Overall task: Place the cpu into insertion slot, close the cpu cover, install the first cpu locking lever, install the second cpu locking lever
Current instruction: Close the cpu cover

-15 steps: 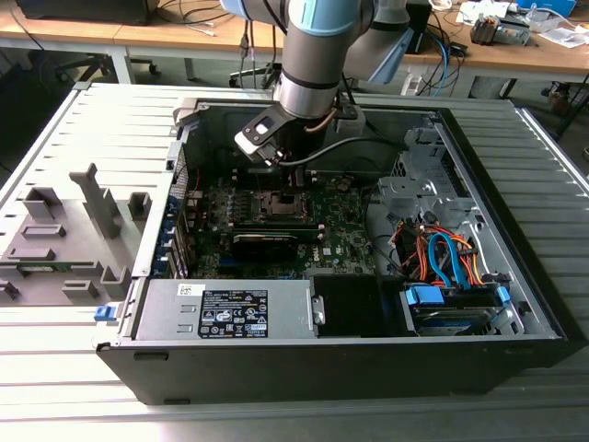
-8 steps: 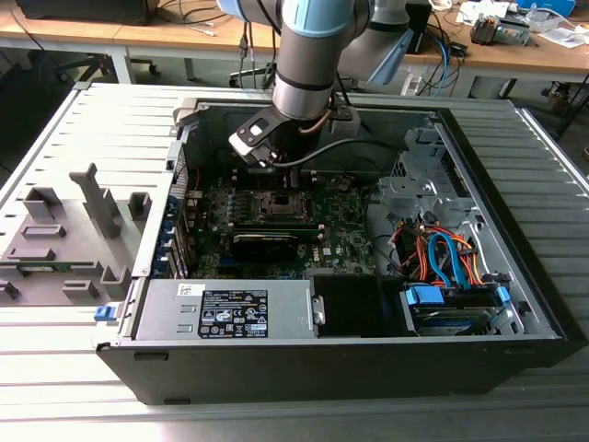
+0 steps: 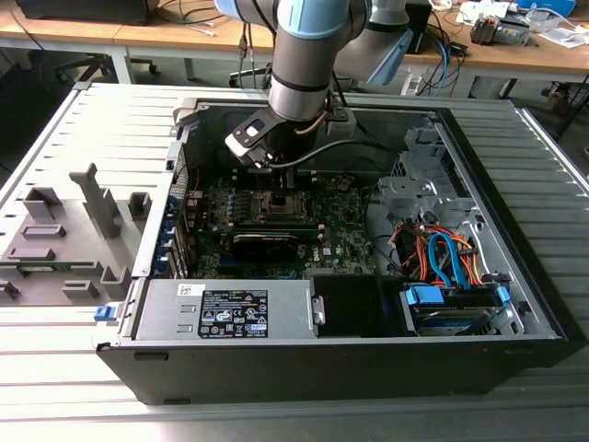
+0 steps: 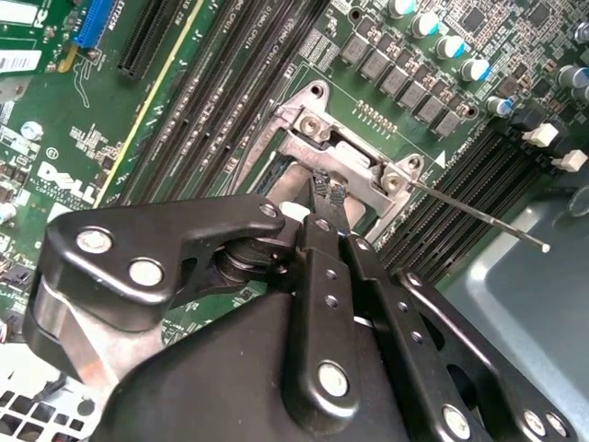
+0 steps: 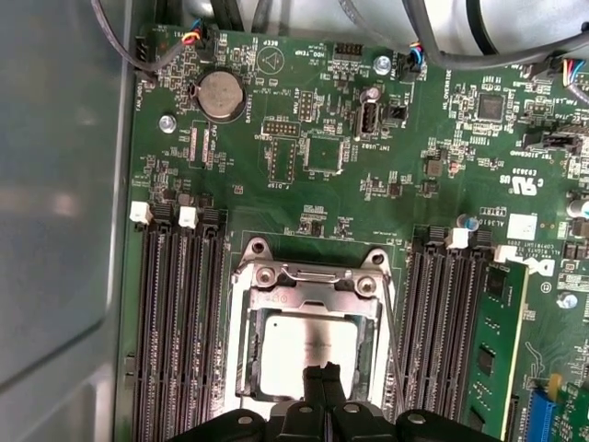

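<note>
- The gripper [image 5: 322, 378] has its fingers drawn together with nothing that we can see between them. Its tips sit at the near edge of the cpu [image 5: 308, 343].
- The cpu lies flat in the insertion slot [image 3: 279, 204]. The cpu cover [image 5: 317, 284] seems to be down around it, though we cannot be sure it is fully seated.
- One locking lever [image 4: 479, 216] stands free, angled away from the socket. A sideways push from the tips could scrape the chip's face or shift the cover off square.
- Pressing down off-centre could tilt the chip on its contacts. The narrow tips could also slide off the smooth metal onto the memory slots [image 5: 175, 322] just beside the socket.
- The open computer case [image 3: 368, 368] lies on a grey ribbed counter [image 3: 55, 387].
- Grey fixture blocks [image 3: 92, 198] stand at the exterior view's left, and blue and orange cables [image 3: 442, 253] are bundled inside the case.
- Wooden desks [image 3: 138, 37] line the back of the room.
</note>
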